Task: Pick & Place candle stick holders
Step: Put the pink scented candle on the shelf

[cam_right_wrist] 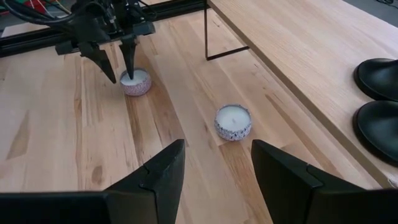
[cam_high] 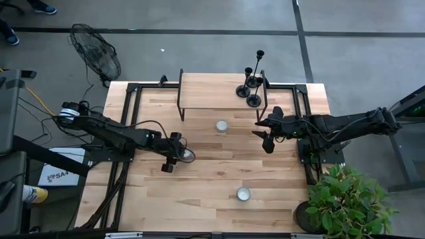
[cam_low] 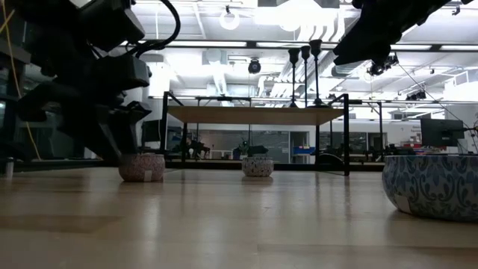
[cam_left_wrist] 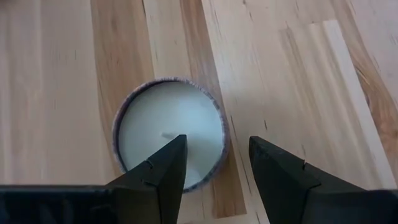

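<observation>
Three black candle stick holders (cam_high: 251, 87) stand on their round bases at the right end of a raised wooden shelf (cam_high: 206, 89); they also show in the low view (cam_low: 305, 75), and two of the bases show in the right wrist view (cam_right_wrist: 379, 102). My right gripper (cam_high: 265, 138) is open and empty in the air in front of the shelf, near them (cam_right_wrist: 217, 168). My left gripper (cam_high: 179, 155) is open and points down at a small white candle tin (cam_left_wrist: 168, 130) on the table's left middle. One finger is over the wax and one is outside the tin's wall. My left gripper comes from above, pointing down, with one finger (cam_left_wrist: 168, 162) over the tin's wax and the other (cam_left_wrist: 273, 168) outside the rim (cam_left_wrist: 221, 124). I cannot tell whether either finger touches the tin. The tin sits flat on the table.
Two more candle tins stand on the table, one in front of the shelf (cam_high: 221, 125) and one near the front edge (cam_high: 243, 194). A potted plant (cam_high: 345, 202) stands at the near right corner. A fan (cam_high: 96, 53) stands beyond the far left corner.
</observation>
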Controlling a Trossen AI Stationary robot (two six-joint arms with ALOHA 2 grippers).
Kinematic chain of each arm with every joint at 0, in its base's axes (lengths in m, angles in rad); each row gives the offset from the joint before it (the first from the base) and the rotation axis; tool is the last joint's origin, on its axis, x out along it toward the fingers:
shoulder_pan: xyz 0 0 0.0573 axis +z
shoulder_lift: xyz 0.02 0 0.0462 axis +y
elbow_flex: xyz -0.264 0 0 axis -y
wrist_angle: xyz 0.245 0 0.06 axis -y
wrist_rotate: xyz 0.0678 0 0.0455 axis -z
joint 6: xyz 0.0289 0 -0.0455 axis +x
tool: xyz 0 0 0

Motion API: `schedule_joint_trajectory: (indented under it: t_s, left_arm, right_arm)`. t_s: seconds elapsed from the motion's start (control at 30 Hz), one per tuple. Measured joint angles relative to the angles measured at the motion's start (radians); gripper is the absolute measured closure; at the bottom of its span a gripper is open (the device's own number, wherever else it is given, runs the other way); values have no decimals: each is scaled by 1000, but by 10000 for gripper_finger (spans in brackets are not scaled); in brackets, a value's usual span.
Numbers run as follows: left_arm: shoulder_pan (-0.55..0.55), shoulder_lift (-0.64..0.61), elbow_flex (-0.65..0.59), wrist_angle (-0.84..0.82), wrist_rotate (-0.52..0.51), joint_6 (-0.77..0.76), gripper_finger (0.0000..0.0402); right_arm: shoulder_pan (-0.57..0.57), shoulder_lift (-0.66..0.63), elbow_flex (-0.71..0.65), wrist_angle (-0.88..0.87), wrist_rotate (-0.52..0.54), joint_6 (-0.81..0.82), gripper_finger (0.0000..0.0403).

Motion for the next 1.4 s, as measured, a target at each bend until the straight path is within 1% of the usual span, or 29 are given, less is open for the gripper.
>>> schedule_joint_trajectory:
  t_s: [0.2, 0.53, 0.7, 0.97, 1.07, 1.27, 1.4]
  left_arm:
    - [0, 3, -1, 23, -3, 0, 232]
    - [0, 3, 31, -7, -5, 15, 232]
    - [0, 3, 33, -36, -17, 4, 232]
    - [0, 3, 33, -34, -23, -11, 234]
    - [0, 3, 33, -33, -23, -11, 247]
    - [0, 3, 33, -34, -22, -11, 295]
    - [0, 2, 33, -37, -21, -12, 316]
  right_arm:
    - [0, 0, 0, -2, 0, 1, 222]
    - [0, 0, 0, -4, 0, 4, 222]
    - [0, 0, 0, -5, 0, 4, 222]
    - [0, 0, 0, -5, 0, 4, 222]
    - [0, 0, 0, -5, 0, 4, 222]
    - [0, 0, 0, -5, 0, 4, 222]
    - [0, 0, 0, -5, 0, 4, 222]
